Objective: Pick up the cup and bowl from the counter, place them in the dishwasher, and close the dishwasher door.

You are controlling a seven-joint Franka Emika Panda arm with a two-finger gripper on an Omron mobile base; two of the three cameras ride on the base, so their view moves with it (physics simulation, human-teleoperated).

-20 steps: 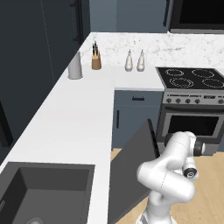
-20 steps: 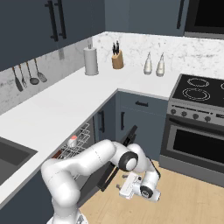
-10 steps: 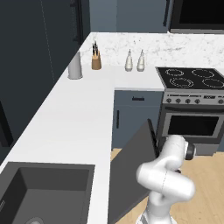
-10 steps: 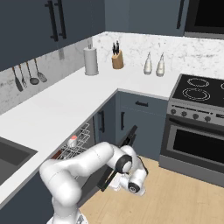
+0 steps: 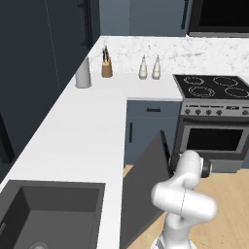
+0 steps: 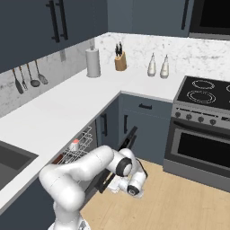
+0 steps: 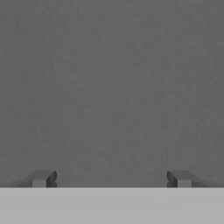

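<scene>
gripper (image 7: 111,179) against dishwasher door (image 7: 112,87)

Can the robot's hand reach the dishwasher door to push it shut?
Probably yes. The open gripper faces the dishwasher door up close, with nothing between them.

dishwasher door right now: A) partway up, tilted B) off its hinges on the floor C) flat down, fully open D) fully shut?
A: the dishwasher door stands at a slant between open and shut, the wire rack with the cup showing behind it, and the open gripper faces its grey panel close up.
</scene>
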